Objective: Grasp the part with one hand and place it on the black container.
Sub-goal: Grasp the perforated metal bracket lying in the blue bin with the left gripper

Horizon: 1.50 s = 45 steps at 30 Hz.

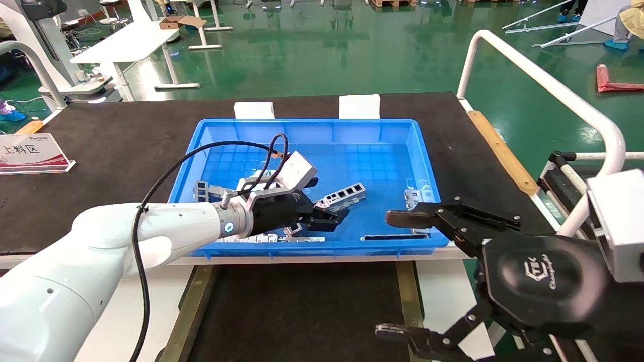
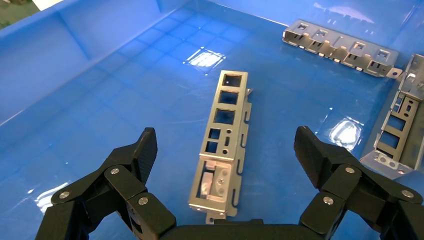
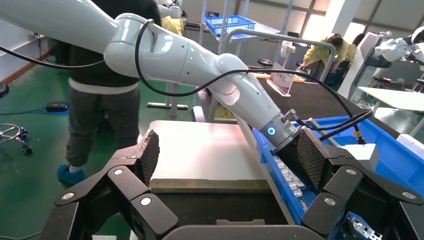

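The part [image 2: 222, 145], a silver ladder-like metal strip with square openings, lies flat on the floor of the blue crate [image 2: 75, 65]. My left gripper [image 2: 226, 145] is open over it, with one finger on each side and neither touching. In the head view the part [image 1: 344, 193] lies just beyond the left gripper [image 1: 327, 216]. The black container [image 1: 302, 311], a flat black tray with olive rails, sits in front of the crate. My right gripper [image 1: 392, 274] is open and empty beside the crate's front right corner. In its own view the right gripper [image 3: 227, 160] hovers over the container [image 3: 215, 205].
More metal parts lie in the blue crate [image 1: 312, 128]: one far left [image 1: 206, 190], one at the right wall [image 1: 417, 196], and flat strips by the front wall [image 1: 387, 236]. In the left wrist view two parts [image 2: 345, 47] [image 2: 400, 130] lie nearby. A white rail [image 1: 543, 80] stands right.
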Each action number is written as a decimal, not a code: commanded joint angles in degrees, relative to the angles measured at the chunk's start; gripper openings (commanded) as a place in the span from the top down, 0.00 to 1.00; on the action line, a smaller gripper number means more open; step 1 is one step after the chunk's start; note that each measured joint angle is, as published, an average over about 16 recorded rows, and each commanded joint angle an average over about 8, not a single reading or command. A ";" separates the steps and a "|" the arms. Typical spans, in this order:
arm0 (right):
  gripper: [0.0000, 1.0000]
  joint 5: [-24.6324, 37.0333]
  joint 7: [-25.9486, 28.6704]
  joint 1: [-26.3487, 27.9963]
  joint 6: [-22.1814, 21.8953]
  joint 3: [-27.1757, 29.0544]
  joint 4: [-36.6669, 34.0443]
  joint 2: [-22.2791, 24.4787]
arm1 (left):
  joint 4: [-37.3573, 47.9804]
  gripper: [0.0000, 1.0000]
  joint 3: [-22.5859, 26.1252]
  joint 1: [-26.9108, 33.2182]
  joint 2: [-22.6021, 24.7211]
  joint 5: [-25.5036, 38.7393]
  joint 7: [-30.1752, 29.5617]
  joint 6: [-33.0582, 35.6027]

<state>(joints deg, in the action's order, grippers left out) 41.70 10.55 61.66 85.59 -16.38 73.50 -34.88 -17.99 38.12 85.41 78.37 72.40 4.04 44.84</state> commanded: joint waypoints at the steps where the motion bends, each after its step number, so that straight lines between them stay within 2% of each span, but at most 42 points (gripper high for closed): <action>1: 1.00 -0.01 0.00 0.00 0.00 -0.01 0.00 0.00 | -0.53 1.00 0.98 -0.28 0.03 -0.80 -0.44 -0.86; 24: 1.00 -0.07 -0.05 0.02 -0.04 -0.10 0.00 0.04 | -1.69 1.00 12.04 -1.01 -0.15 -9.41 -4.76 -6.32; 36: 1.00 -0.10 -0.07 0.03 -0.06 -0.15 0.00 0.06 | -1.49 1.00 15.67 -1.02 -0.25 -13.39 -4.41 -6.96; 45: 1.00 -0.12 -0.09 0.04 -0.08 -0.18 0.00 0.07 | -1.69 1.00 16.39 0.38 -0.60 -17.66 -3.89 -4.79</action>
<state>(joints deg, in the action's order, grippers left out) 41.58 10.46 61.70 85.52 -16.56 73.50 -34.81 -19.48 54.24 85.94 77.61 54.72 0.46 40.74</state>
